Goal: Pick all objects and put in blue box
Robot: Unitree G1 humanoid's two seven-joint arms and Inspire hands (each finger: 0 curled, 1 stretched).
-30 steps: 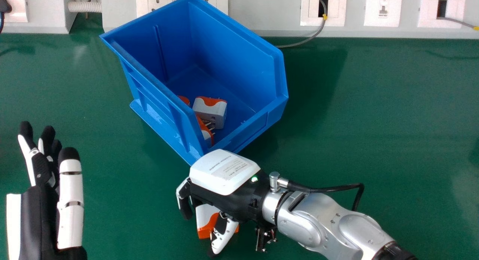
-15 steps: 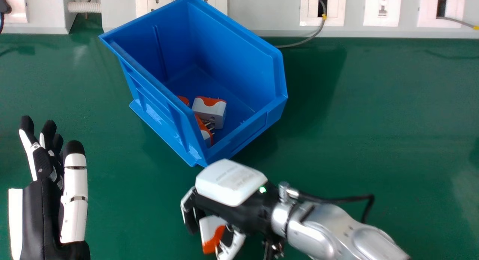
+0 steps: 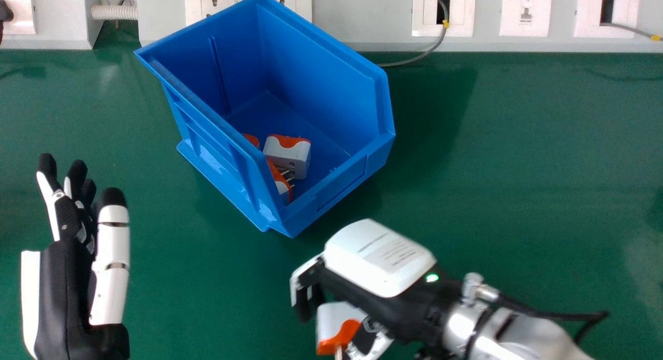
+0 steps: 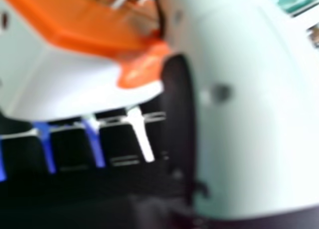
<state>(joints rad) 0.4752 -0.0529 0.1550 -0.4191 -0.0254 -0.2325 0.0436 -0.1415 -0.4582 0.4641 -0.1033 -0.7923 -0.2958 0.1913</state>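
In the head view my right hand is near the bottom edge, right of and nearer than the blue box. Its fingers and thumb are curled round a white and orange plug adapter. The right hand view has that adapter close up against the thumb of my right hand. Inside the box lie several similar adapters, partly hidden by the near left wall. At the left, my left hand points forward with straight fingers, holding nothing.
A grey trunking with wall sockets runs along the back behind the box. A grey cable hangs down onto the green table right of the box.
My right hand has moved to the right and toward the near edge, away from the box, with the adapter in it. My left hand has shifted slightly right and forward.
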